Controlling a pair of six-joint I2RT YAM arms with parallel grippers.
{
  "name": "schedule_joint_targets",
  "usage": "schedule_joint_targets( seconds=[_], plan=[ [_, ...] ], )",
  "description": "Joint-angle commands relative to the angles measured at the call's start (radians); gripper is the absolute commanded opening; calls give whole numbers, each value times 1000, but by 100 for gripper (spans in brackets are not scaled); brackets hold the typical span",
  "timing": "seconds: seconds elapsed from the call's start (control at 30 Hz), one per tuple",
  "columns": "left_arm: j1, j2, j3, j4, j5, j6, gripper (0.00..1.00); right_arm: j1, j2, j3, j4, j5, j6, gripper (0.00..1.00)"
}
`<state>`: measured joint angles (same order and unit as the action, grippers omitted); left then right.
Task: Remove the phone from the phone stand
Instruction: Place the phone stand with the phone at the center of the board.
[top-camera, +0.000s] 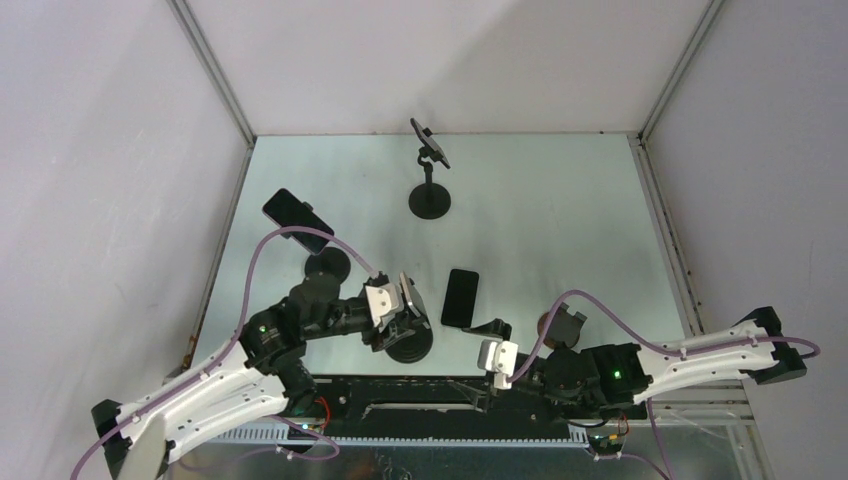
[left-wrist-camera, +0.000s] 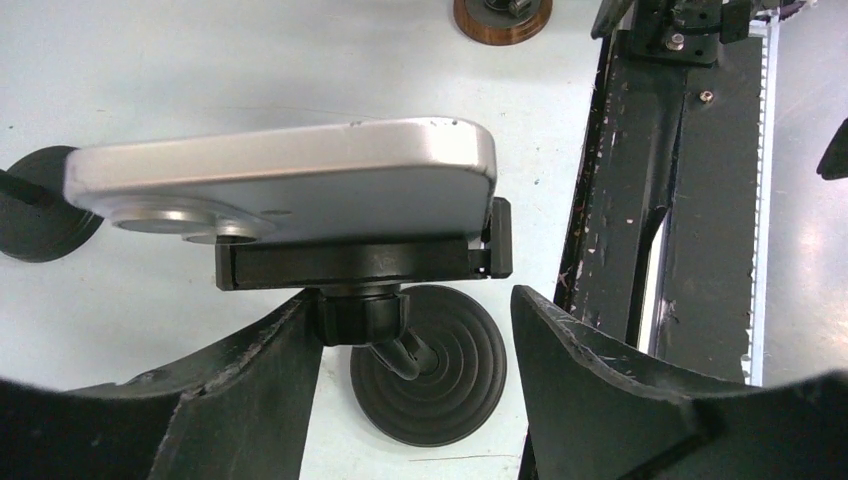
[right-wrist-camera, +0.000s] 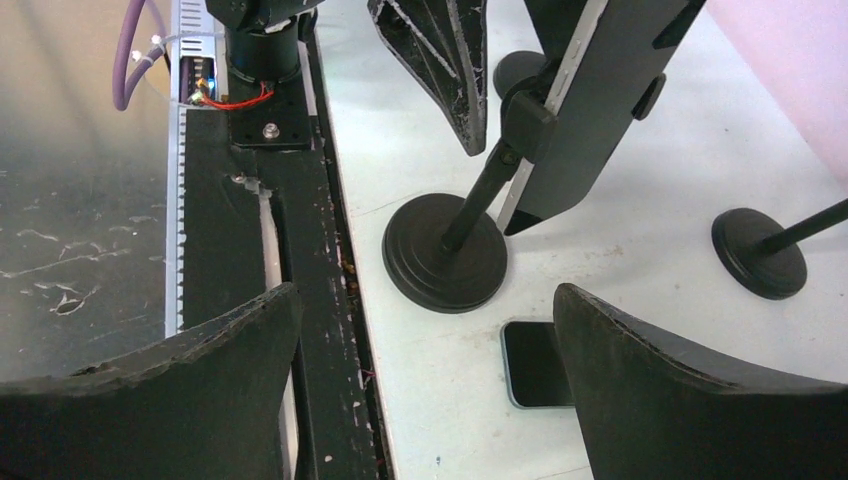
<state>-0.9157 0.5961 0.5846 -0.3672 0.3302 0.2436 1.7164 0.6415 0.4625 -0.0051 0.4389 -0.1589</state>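
Observation:
A silver phone (left-wrist-camera: 300, 180) sits clamped in the holder of a black phone stand (left-wrist-camera: 430, 375), seen from behind in the left wrist view. My left gripper (left-wrist-camera: 412, 300) is open, its fingers (left-wrist-camera: 240, 390) on either side of the stand's neck just under the holder. The left finger rests against the neck's collar and the right one stands clear. From above, this phone shows edge-on beside the left gripper (top-camera: 402, 315), above the stand's round base (top-camera: 410, 345). My right gripper (right-wrist-camera: 425, 295) is open and holds nothing, by the table's near edge (top-camera: 482, 355).
A dark phone (top-camera: 460, 297) lies flat on the table between the grippers. Another stand with a phone (top-camera: 298, 220) is at the left, a third stand (top-camera: 430, 150) at the back. The black rail (right-wrist-camera: 310, 260) runs along the near edge. A brown disc (left-wrist-camera: 502, 18) sits nearby.

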Motion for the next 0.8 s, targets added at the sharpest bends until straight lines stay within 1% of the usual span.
schedule_joint_targets(
  seconds=[0.0, 0.13, 0.33, 0.47, 0.77],
  plan=[
    [7, -17, -12, 33, -24, -30, 70, -2, 17, 11, 44, -21, 36, 97],
    [25, -4, -13, 36, -42, -67, 69, -1, 30, 11, 58, -22, 38, 97],
    [62, 10, -9, 55, -55, -65, 67, -1, 46, 11, 71, -22, 39, 97],
    [88, 37, 4, 65, -31, -59, 65, 0, 54, 11, 70, -29, 46, 97],
    [91, 79, 23, 80, 10, -64, 61, 8, 50, -1, 70, -25, 53, 96]
  ],
)
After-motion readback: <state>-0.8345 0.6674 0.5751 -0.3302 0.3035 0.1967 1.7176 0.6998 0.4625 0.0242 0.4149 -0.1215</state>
